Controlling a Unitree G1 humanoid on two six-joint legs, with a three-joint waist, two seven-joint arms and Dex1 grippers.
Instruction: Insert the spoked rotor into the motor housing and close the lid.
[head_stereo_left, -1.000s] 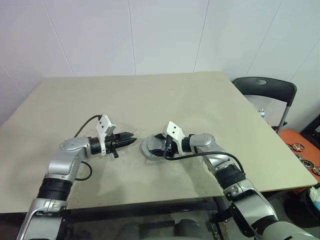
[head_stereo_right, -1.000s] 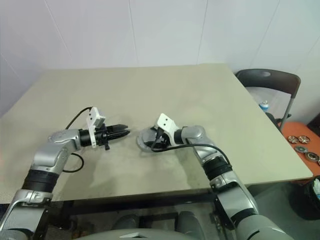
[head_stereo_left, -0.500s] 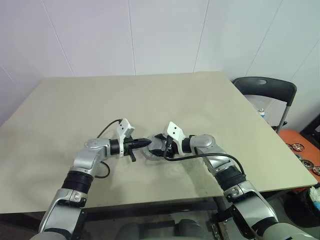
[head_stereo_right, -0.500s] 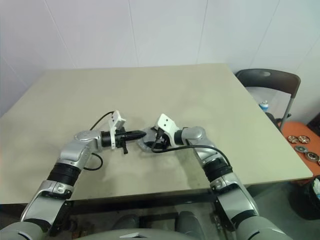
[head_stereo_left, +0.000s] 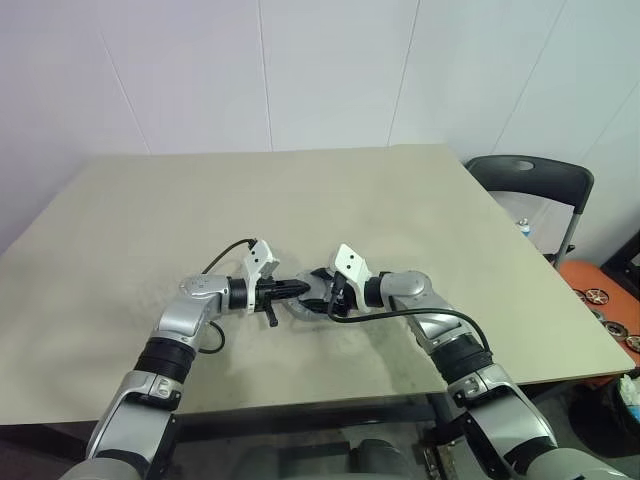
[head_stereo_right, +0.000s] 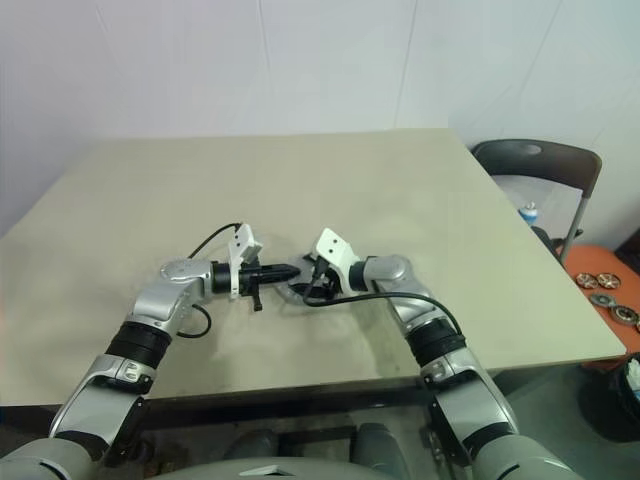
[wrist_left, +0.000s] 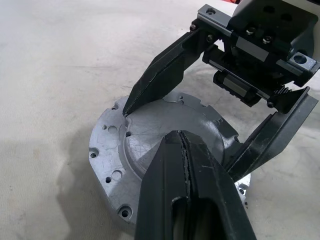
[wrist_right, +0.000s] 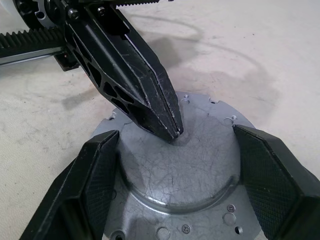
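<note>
Where right end effector (wrist_right: 172, 165) grips lid (wrist_left: 165, 125), clenched left end effector (wrist_left: 184, 150) hides centre.

Surface (head_stereo_left: 400, 190): one, beige.
Lid (wrist_right: 185, 170): one grey metal disc with a raised round centre and small holes in its flange, near the surface's front edge.
Hands: two, a left hand (wrist_left: 186, 150) and a right hand (wrist_right: 175, 165), both at the disc.
Chair (head_stereo_left: 525, 180): one, dark, folding, past the surface's right edge.

Lid (wrist_right: 185, 172) on the table (head_stereo_left: 400, 200), between left claw (wrist_left: 186, 150) and right claw (wrist_right: 175, 185).
</note>
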